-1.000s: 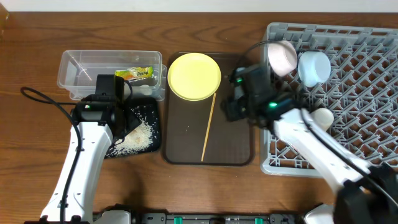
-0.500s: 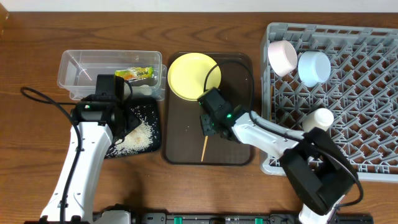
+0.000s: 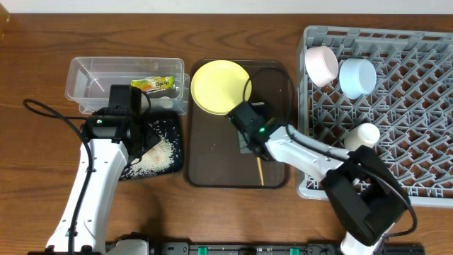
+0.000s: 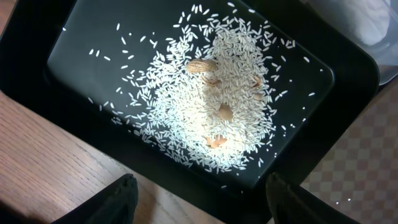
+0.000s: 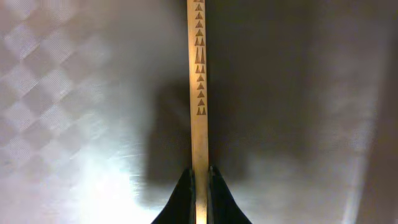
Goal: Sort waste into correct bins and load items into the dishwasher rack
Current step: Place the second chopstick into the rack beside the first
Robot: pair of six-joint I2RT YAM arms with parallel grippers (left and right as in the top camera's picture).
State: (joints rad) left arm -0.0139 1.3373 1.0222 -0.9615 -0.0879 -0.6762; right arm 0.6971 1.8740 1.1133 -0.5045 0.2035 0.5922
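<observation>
My right gripper (image 3: 249, 137) is over the dark brown serving tray (image 3: 277, 92) and is shut on a thin wooden chopstick (image 3: 259, 172). The right wrist view shows the chopstick (image 5: 199, 74) pinched between the fingertips (image 5: 199, 177). My left gripper (image 4: 200, 198) is open and empty above the near edge of the black tray (image 4: 348, 68). That tray holds white rice scraps (image 4: 211, 99), which also show in the overhead view (image 3: 159, 152). The yellow-green wrapper (image 3: 153, 84) lies in the clear tub (image 3: 81, 78). The yellow plate (image 3: 216, 85) sits at the far end of the brown tray.
The grey dishwasher rack (image 3: 410, 142) fills the right side. It holds a pinkish bowl (image 3: 320, 65), a light blue bowl (image 3: 357, 76) and a small white cup (image 3: 361, 136). The left arm's cable (image 3: 49, 113) loops over the table's left part.
The right gripper came from the rack side onto the brown tray and took hold of the chopstick. The chopstick's near end has swung to the right. The left arm has not moved.
</observation>
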